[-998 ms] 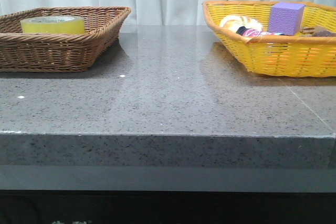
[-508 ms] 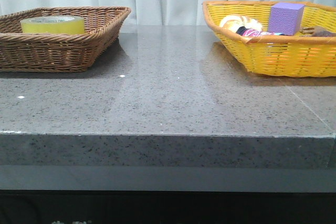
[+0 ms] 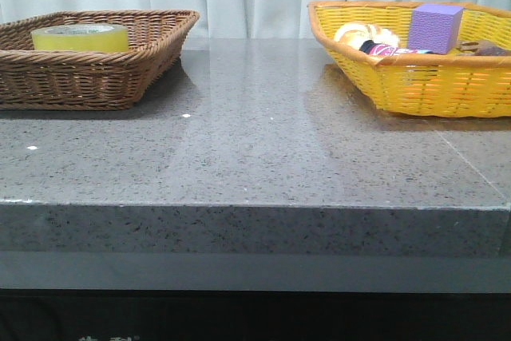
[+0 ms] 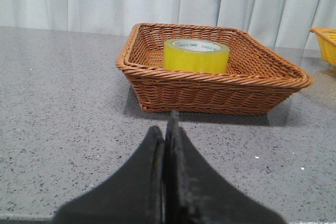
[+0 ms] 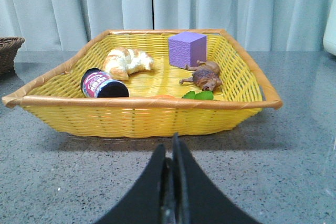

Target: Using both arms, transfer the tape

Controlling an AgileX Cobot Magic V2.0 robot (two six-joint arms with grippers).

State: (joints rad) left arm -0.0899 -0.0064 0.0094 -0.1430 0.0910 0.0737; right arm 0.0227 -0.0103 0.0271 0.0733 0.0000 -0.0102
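Note:
The yellow tape roll [image 3: 80, 37] lies flat in the brown wicker basket [image 3: 104, 77] at the table's far left; it also shows in the left wrist view [image 4: 196, 55], inside the basket [image 4: 210, 90]. My left gripper [image 4: 166, 129] is shut and empty, low over the table in front of that basket. My right gripper [image 5: 172, 148] is shut and empty, low over the table in front of the yellow basket [image 5: 142, 111]. Neither arm shows in the front view.
The yellow basket [image 3: 431, 81] at the far right holds a purple cube [image 3: 435, 27], a croissant [image 5: 126, 61], a dark can [image 5: 102, 84], a brown toy animal [image 5: 205, 75] and something green [image 5: 198, 95]. Grey stone tabletop [image 3: 263, 141]; curtain behind.

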